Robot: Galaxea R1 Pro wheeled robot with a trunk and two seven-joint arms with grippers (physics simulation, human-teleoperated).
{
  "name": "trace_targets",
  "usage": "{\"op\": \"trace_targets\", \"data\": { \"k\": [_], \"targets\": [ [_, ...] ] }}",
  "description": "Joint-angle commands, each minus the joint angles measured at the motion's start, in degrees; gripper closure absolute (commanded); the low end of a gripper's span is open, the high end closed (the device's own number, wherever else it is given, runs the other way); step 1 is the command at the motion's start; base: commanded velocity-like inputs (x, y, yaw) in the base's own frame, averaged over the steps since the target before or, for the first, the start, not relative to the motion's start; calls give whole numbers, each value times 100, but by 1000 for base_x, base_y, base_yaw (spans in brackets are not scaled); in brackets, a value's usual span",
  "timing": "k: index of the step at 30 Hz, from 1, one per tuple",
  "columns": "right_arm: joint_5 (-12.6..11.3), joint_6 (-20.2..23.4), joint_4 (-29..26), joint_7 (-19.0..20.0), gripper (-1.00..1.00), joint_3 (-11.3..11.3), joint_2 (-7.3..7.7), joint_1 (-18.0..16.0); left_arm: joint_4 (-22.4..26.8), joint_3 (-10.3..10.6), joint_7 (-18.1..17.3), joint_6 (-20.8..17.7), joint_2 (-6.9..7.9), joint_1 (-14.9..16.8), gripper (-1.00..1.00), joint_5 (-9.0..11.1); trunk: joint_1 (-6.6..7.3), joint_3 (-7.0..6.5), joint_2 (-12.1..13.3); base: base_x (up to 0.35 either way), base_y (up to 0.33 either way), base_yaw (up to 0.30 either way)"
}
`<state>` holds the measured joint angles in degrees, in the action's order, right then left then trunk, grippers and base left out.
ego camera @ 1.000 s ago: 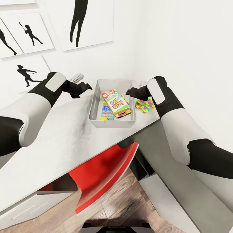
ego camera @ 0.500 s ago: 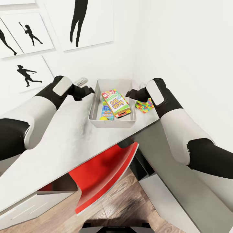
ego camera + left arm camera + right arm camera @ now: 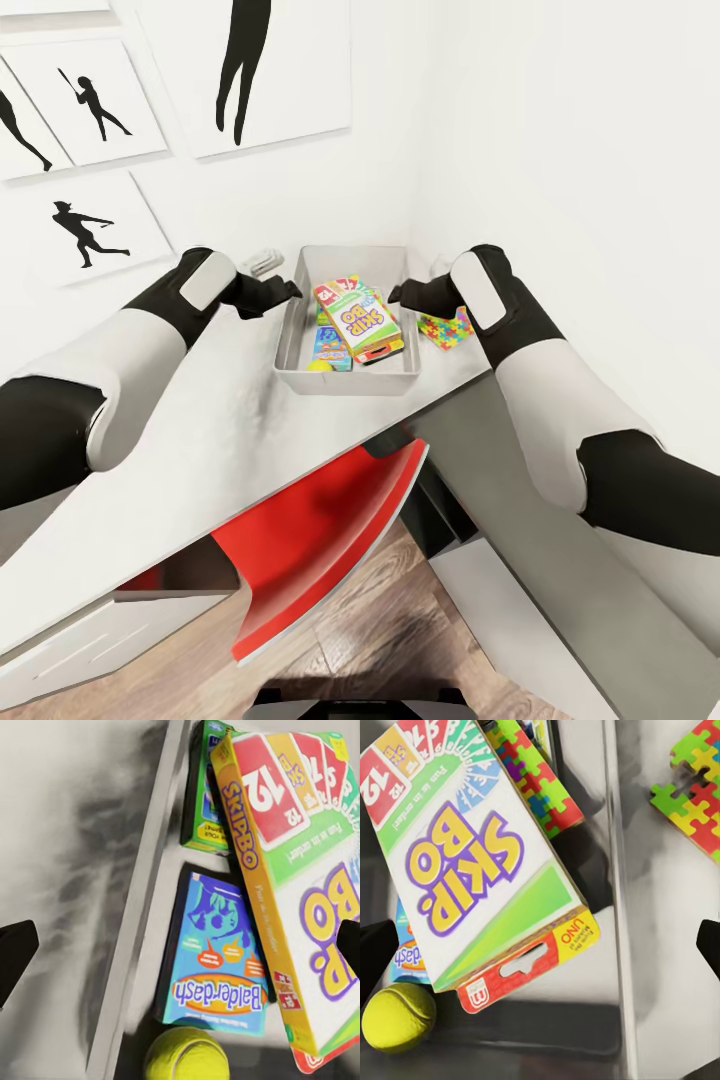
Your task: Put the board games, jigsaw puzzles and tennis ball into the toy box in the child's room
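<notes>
Toy box [image 3: 291, 372] on counter [image 3: 200, 440]: Skip-Bo game [image 3: 360, 322] tilted atop, teal game [image 3: 214, 952] and tennis ball [image 3: 319, 365] beneath. One jigsaw [image 3: 536, 784] inside, another [image 3: 447, 327] outside its right wall. Left pincer [image 3: 284, 291] and right pincer [image 3: 402, 293] straddle opposite rims, spread wide, empty.

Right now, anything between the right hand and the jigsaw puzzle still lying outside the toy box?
Nothing visible. The jigsaw puzzle lies flat on the table just beside the toy box, and the right hand hovers over the box's right wall, empty.
</notes>
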<state>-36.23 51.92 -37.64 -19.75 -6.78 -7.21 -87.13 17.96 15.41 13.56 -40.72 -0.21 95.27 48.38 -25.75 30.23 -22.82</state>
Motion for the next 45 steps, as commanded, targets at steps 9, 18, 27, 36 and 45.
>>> {"op": "trace_targets", "data": {
  "k": [9, 18, 27, 36, 45],
  "targets": [
    [-60, 24, -8, -55, -100, -184, 33, 32, 3, 39, -63, 141, 6, -196, -100, -4, -3, 9, -10, 0, 0, 0],
    [-66, 23, -13, -54, -100, -298, 38, 37, -7, 35, -91, 340, 34, -282, -100, -208, -3, 21, -10, 0, 0, 0],
    [-73, 39, -15, -55, -100, -318, 41, 31, -11, 33, -213, 434, 50, -307, -100, -329, -3, 81, -10, 0, 0, 0],
    [-75, 56, -15, -55, -100, -316, 41, 26, -12, 27, -294, 461, 55, -314, -100, -364, -3, 159, -10, 0, 0, 0],
    [-72, 51, -15, -56, -100, -323, 37, 29, -12, 26, -315, 467, 48, -314, -100, -371, -3, 241, -10, 0, 0, 0]
  ]
}}
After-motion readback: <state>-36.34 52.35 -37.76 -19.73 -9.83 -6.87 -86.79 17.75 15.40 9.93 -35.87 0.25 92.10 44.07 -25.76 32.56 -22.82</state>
